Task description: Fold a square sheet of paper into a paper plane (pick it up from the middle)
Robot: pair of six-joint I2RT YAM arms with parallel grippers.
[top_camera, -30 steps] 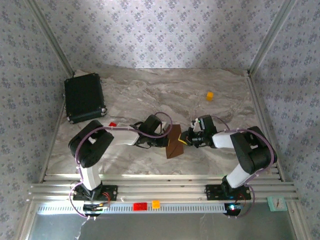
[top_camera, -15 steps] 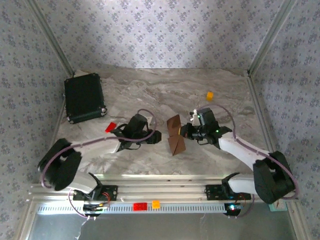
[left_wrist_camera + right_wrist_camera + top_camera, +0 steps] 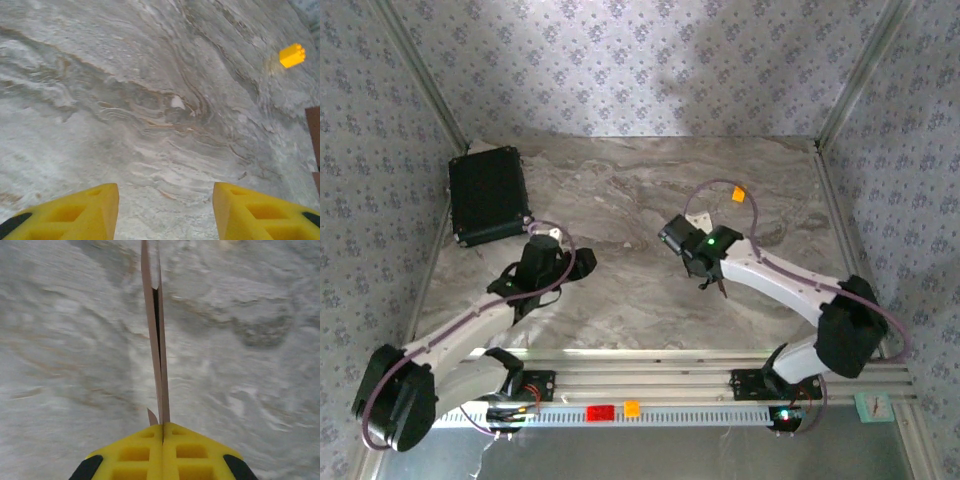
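Pinching the folded brown paper (image 3: 157,340) edge-on, the right gripper (image 3: 162,426) is holding it out over the marble table (image 3: 60,340).
Its yellow fingers (image 3: 135,452) are pressing flat together on the paper's near end. The left gripper (image 3: 165,200) is hanging over bare marble, fingers (image 3: 70,212) standing parted with nothing between them, and the orange block (image 3: 292,55) is lying well beyond.

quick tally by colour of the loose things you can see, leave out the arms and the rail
black: 1, the case
orange: 1, the small block
brown: 1, the folded paper, pinched in the right gripper
total: 3
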